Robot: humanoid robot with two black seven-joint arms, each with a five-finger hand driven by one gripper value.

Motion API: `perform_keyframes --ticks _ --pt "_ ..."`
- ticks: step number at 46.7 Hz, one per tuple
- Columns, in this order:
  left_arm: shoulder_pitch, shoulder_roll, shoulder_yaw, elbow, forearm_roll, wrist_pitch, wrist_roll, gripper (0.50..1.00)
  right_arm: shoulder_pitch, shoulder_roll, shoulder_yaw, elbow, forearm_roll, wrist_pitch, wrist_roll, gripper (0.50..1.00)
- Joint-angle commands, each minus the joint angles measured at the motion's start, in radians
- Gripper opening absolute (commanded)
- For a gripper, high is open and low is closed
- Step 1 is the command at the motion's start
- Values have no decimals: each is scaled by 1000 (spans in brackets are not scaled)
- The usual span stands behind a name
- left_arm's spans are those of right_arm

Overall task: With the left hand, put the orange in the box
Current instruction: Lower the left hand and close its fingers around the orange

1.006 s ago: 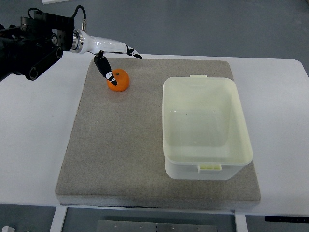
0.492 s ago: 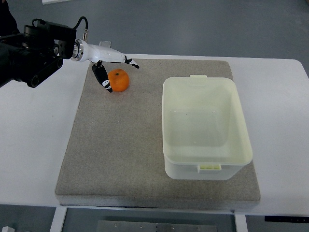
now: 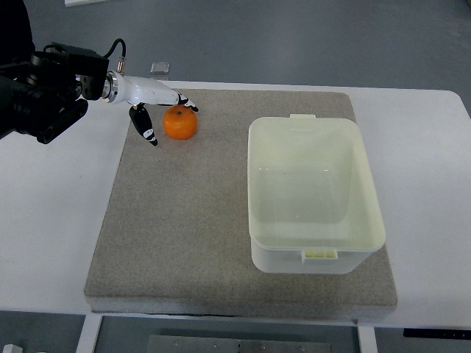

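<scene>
Left hand (image 3: 158,110) reached in from the nine o'clock edge of the picture at the far left corner of the grey mat (image 3: 184,220), its fingers spread and holding nothing. Compared with a second before, it had drawn back toward nine o'clock: its thumb (image 3: 143,125), which then lay across the near face of the orange (image 3: 179,122), now hung clear of the fruit on the nine o'clock side, and the upper fingers (image 3: 185,102) now ended just above the top of the orange instead of reaching past it. The orange itself had stayed roughly where it was, resting on the mat near that far left corner, at about three o'clock from the thumb and just beneath the fingertips; whether those tips touched its skin could not be told. Well apart from it, toward four o'clock, the pale plastic box (image 3: 316,254) stood on the right half of the mat with nothing inside it. The mat lay on the white table (image 3: 51,220). A small grey object (image 3: 160,68) sat beyond the table's far edge.
</scene>
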Motion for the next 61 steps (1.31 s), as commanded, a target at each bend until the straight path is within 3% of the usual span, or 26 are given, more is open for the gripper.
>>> perform_keyframes --ticks 1,25,34,40,46,51,61 --pt "6 -2 -5 0 0 -1 0 996 0 0 0 0 0 0 1 932" --pt "32 -22 -12 63 -54 14 0 969 0 0 0 0 0 0 1 932" --pt "32 -35 -8 63 -52 14 0 819 0 0 0 0 0 0 -1 932" --pt "32 -35 -6 64 -49 14 0 769 0 0 0 0 0 0 1 932" --pt "34 -37 -6 64 -47 16 0 666 0 0 0 0 0 0 1 932" --pt "34 -42 -5 66 -46 17 1 500 0 0 0 0 0 0 1 932" --pt "35 -43 0 78 -34 19 1 500 0 0 0 0 0 0 1 932"
